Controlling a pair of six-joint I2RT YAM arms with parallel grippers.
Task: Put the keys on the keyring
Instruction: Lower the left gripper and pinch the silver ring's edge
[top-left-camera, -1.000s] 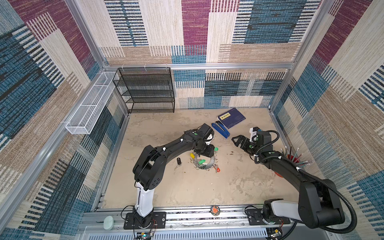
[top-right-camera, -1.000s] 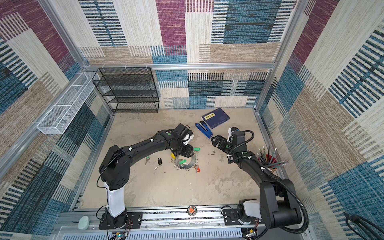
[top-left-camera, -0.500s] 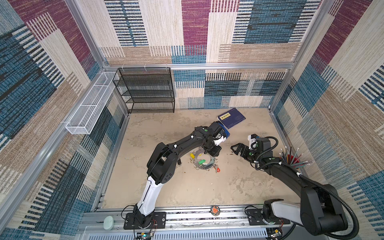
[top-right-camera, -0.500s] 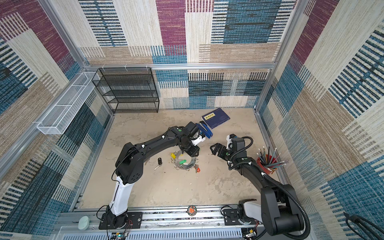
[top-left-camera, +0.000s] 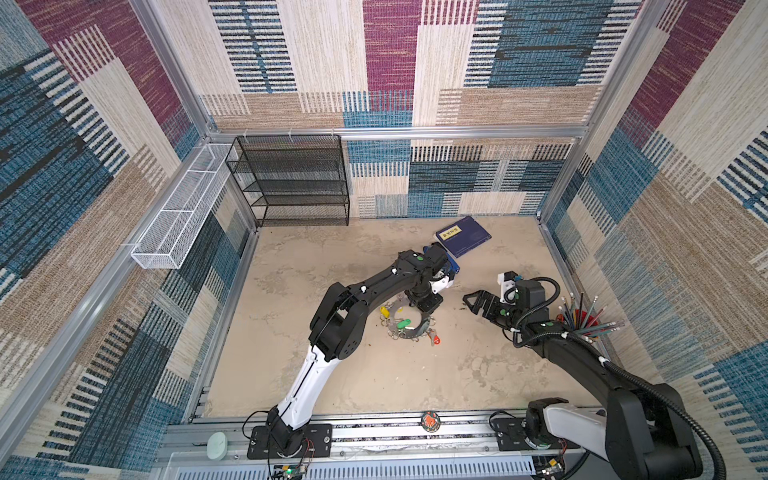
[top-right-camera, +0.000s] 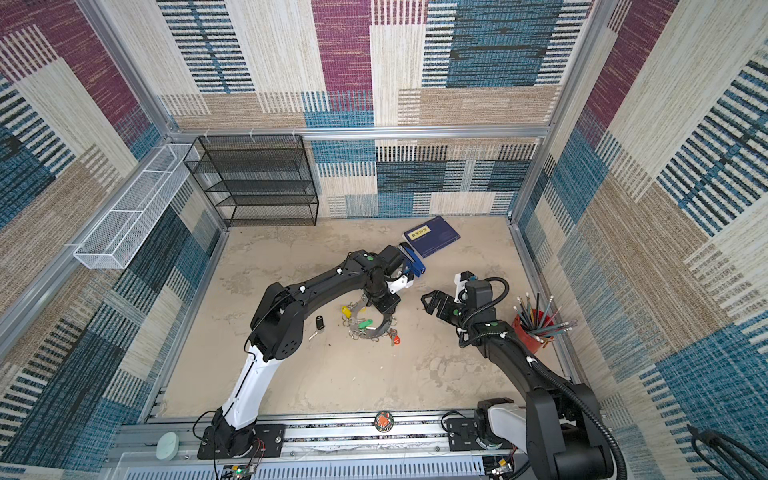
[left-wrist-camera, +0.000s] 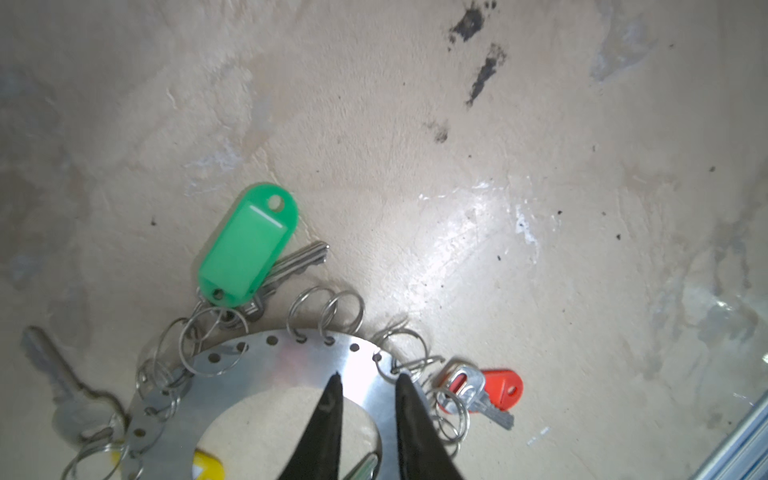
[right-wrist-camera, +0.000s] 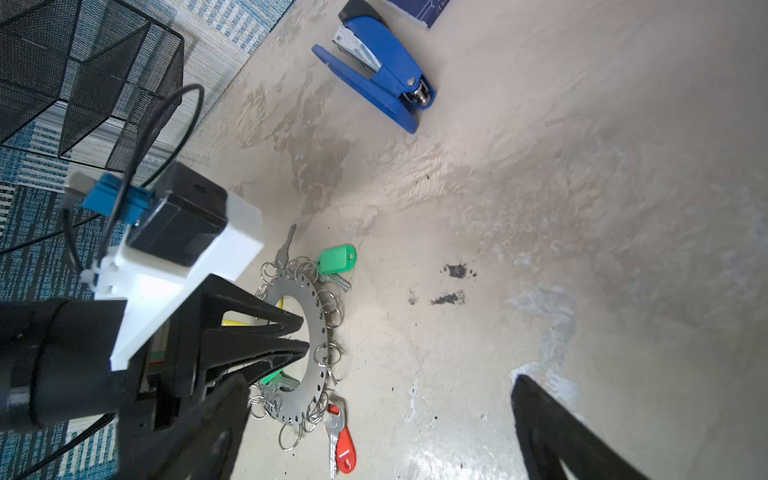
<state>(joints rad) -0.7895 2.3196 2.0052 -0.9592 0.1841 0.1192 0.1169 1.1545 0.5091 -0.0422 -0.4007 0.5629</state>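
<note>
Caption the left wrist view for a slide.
Left gripper, jaws narrowly parted, poised over the keyring disc, with a green-tagged key and a red-tagged key lying at its rim.

Beige table (top-left-camera: 374, 374) bears keyring (left-wrist-camera: 286, 365), stapler (right-wrist-camera: 382, 66), notebook (top-left-camera: 465, 237), pencil cup (top-right-camera: 525, 336)

A black mesh shelf rack (top-left-camera: 297, 178) is set against the back wall (top-left-camera: 457, 183), and a white wire basket (top-left-camera: 183, 210) is hung on the side wall (top-left-camera: 83, 187) beside it. A blue notebook (top-left-camera: 465, 235) is laid near the back of the table (top-left-camera: 332, 266), a blue stapler (right-wrist-camera: 380, 66) just beside it. Pencils (top-right-camera: 536, 313) are held in a red cup (top-right-camera: 524, 334) at the table's right edge.
</note>
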